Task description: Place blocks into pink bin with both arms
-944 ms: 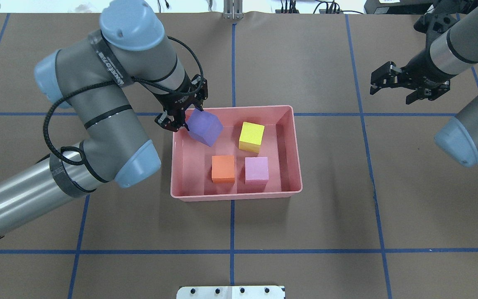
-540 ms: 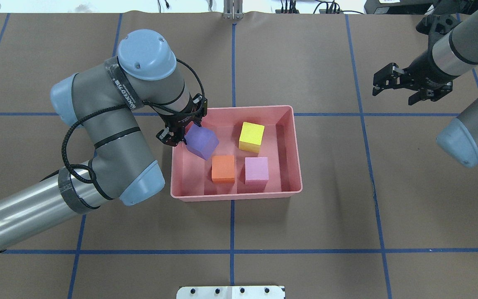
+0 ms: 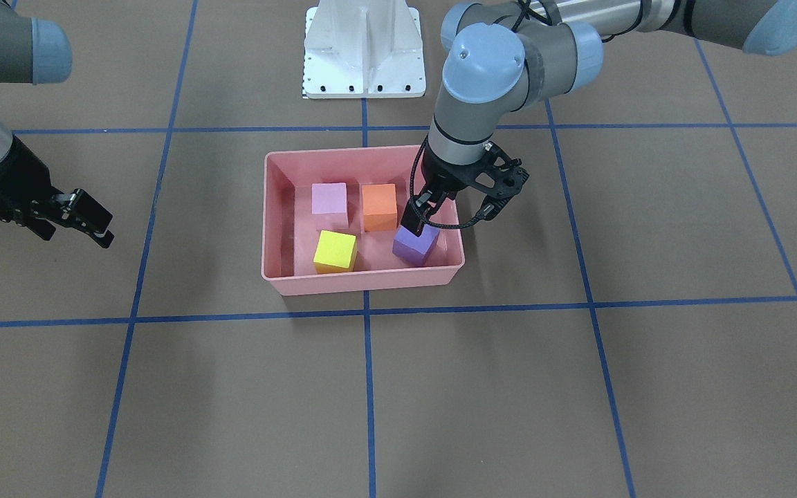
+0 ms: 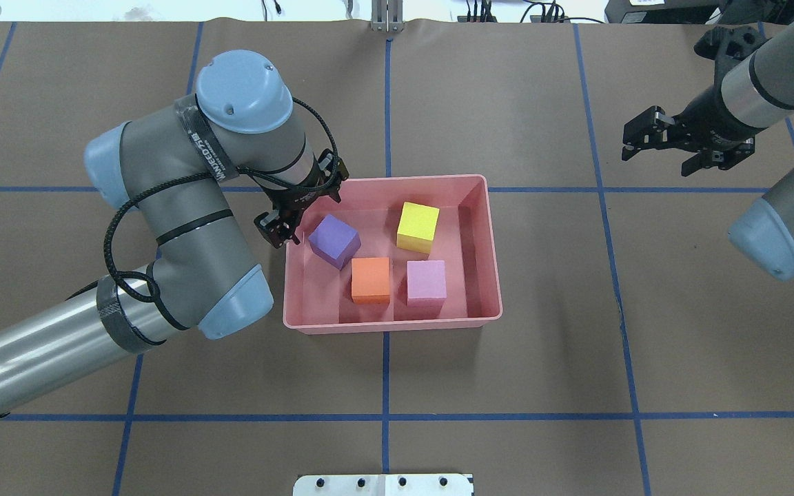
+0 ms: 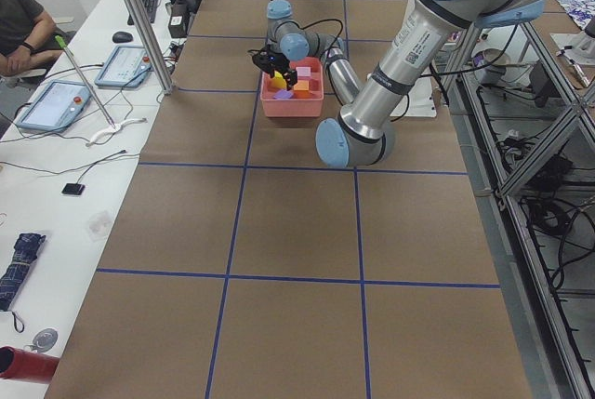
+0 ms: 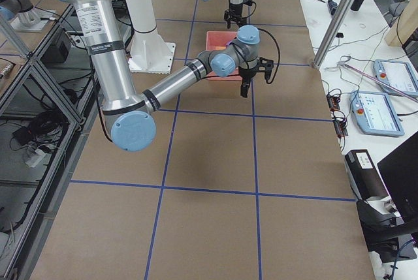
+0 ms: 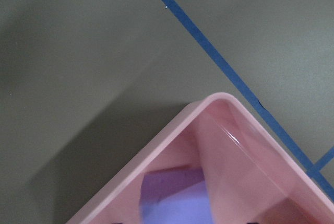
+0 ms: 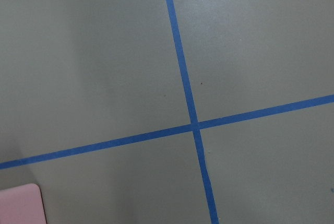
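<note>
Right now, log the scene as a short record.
bin: holds all four blocks
purple block: in the corner by the left gripper, askew to the others
yellow block, orange block, pink block: flat on the bin floor
left gripper: open, over the bin's edge
right gripper: open, empty, far from the bin

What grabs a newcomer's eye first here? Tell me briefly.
The pink bin at the table's middle holds four bright cubes: purple block, yellow block, orange block, pink block. The left gripper hangs open at the bin's corner beside the purple block, while the right gripper hovers open over bare table far off.
</note>
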Robot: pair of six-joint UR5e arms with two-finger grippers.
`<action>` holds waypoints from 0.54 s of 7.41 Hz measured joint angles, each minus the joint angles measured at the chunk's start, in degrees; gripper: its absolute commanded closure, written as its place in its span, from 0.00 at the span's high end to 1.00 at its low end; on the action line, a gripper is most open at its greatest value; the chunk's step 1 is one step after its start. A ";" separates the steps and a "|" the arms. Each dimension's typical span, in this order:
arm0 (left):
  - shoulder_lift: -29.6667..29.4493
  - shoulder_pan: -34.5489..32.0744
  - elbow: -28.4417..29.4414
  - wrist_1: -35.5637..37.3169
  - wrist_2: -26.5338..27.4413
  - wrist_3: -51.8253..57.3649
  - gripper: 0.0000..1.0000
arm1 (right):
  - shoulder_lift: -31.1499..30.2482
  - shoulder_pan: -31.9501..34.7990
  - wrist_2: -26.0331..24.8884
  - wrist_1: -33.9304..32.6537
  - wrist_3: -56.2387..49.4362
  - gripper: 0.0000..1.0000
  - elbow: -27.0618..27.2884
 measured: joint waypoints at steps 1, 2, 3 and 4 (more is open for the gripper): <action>3.04 -1.48 -4.94 0.09 -0.35 2.79 1.00 | -0.83 0.74 -0.06 0.04 -0.25 1.00 0.15; 9.47 -2.75 -11.75 0.08 -0.53 8.63 1.00 | -3.12 2.17 -0.03 0.30 -0.55 1.00 1.19; 18.14 -4.13 -18.80 -0.16 -0.67 18.39 1.00 | -7.51 4.06 0.01 1.72 -1.97 1.00 2.93; 27.26 -6.56 -24.52 -0.55 -0.87 31.37 1.00 | -12.99 6.41 0.10 4.55 -6.43 1.00 3.86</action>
